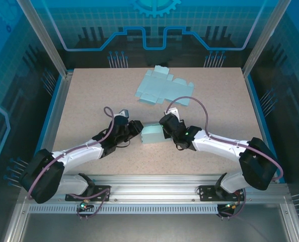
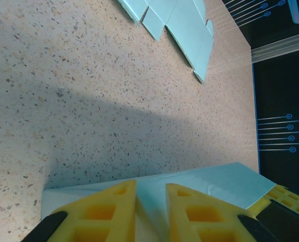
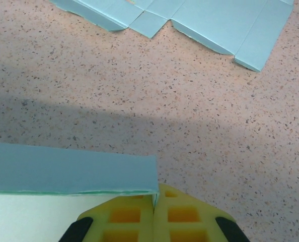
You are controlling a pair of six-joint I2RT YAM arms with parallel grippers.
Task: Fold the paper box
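At mid-table, the paper box (image 1: 152, 134) is sitting between both arms, the left gripper (image 1: 139, 129) at its left edge with slightly open jaws and the right gripper (image 1: 163, 126) clamping its right corner, fully closed. Flat sheets (image 1: 159, 88) are lying together beyond the box, with bare table (image 1: 89, 101) between it and them.

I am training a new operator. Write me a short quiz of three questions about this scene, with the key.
1. True or false: the right gripper is shut on an edge of the partly folded box.
2. Where do the flat box sheets lie? A) on the table, beyond the held box; B) between the arm bases; C) on top of the held box.
3. Fill in: the box and the sheets are both light ____.
Key: 1 true; 2 A; 3 blue.
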